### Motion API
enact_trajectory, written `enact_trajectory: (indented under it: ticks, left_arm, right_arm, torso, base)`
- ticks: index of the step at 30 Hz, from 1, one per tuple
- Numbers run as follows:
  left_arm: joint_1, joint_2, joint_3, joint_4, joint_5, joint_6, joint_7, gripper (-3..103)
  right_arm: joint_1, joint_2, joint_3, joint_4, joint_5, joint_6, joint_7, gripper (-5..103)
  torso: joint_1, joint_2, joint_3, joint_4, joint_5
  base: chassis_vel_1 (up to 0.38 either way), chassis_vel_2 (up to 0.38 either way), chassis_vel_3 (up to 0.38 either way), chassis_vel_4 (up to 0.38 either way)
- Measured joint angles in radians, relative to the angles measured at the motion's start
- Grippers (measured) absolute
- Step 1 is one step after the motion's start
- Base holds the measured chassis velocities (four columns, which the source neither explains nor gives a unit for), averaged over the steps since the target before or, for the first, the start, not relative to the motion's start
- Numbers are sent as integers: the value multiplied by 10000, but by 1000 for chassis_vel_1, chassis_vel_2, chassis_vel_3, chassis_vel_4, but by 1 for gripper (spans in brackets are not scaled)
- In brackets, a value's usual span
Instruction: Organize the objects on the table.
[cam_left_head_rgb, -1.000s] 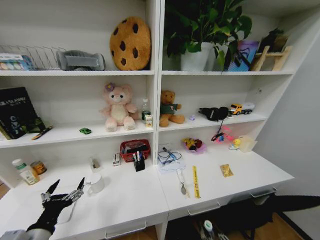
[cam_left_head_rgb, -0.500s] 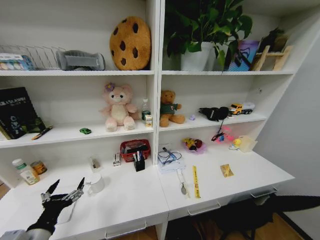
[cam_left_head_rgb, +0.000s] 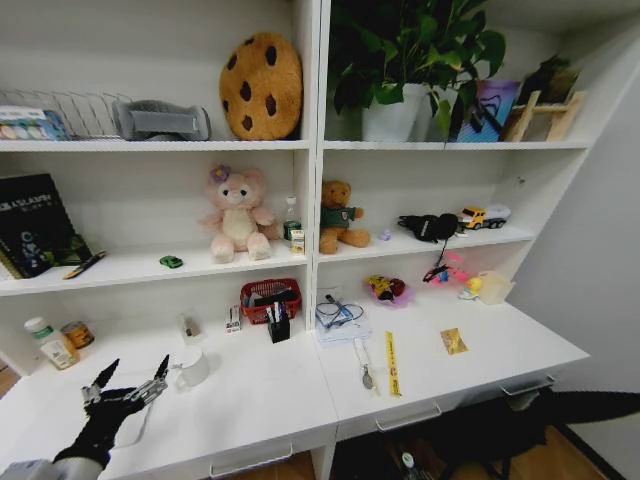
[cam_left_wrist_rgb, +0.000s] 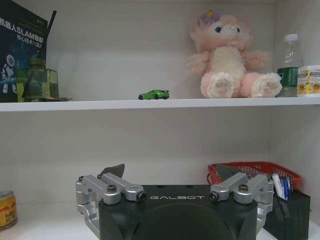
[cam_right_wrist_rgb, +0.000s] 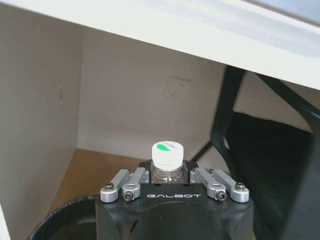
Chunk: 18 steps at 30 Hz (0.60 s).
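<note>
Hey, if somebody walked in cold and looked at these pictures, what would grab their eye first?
Probably the big cookie-shaped cushion on the top shelf and the pink plush toy one shelf below, with a tiny green toy car to its left. Down on the table, the left gripper hovers open near a white mug. Under the desk, the right gripper is shut on a white-capped bottle.

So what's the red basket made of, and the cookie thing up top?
The red basket looks like plastic or coated wire, going by its open mesh walls; which one is hard to tell. The cookie looks like soft stuffed fabric: it's plump, matte and rounded, with dark chip patches.
</note>
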Motion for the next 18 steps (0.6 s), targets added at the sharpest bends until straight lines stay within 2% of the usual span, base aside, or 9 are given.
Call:
enact_trajectory:
  ticks: [2, 4, 9, 10, 11, 14, 15, 16, 18]
  left_arm:
    - [0, 0, 0, 0, 0, 0, 0, 100]
    - [0, 0, 1, 0, 0, 0, 1, 100]
    - [0, 0, 0, 0, 0, 0, 0, 100]
    - [0, 1, 0, 0, 0, 0, 1, 100]
    - [0, 0, 0, 0, 0, 0, 2, 100]
    - [0, 0, 0, 0, 0, 0, 1, 100]
    - [0, 0, 0, 0, 0, 0, 0, 100]
    - [0, 0, 0, 0, 0, 0, 0, 100]
    - [0, 0, 0, 0, 0, 0, 0, 100]
  right_arm:
    - [188, 86, -67, -303, -125, 156, 37, 30]
    - [730, 312, -181, -1192, -639, 693, 90, 30]
    - [1102, 410, -295, -1923, -1044, 980, 169, 30]
    - [1359, 476, -254, -2425, -1555, 1239, 181, 30]
    - [1632, 540, -129, -2823, -2044, 1387, 163, 30]
    - [1666, 543, -140, -2838, -1955, 1281, 138, 27]
    - [1677, 543, -190, -2830, -1769, 1203, 137, 32]
    - [1677, 543, -190, -2830, -1769, 1203, 137, 32]
    - [1826, 543, -251, -2972, -1750, 1164, 79, 42]
  torso:
    - [0, 0, 0, -2, -4]
    - [0, 0, 0, -4, 3]
    - [0, 0, 0, -5, -4]
    - [0, 0, 0, -10, 1]
    - [0, 1, -1, 0, -1]
    - [0, 2, -1, 1, -3]
    - [0, 1, -1, -10, -2]
    - [0, 1, -1, -10, -2]
    - [0, 2, -1, -2, -3]
  base:
    - [0, 0, 0, 0]
    - [0, 0, 0, 0]
    - [0, 0, 0, 0]
    - [0, 0, 0, 0]
    - [0, 0, 0, 0]
    - [0, 0, 0, 0]
    - [0, 0, 0, 0]
    - [0, 0, 0, 0]
    - [0, 0, 0, 0]
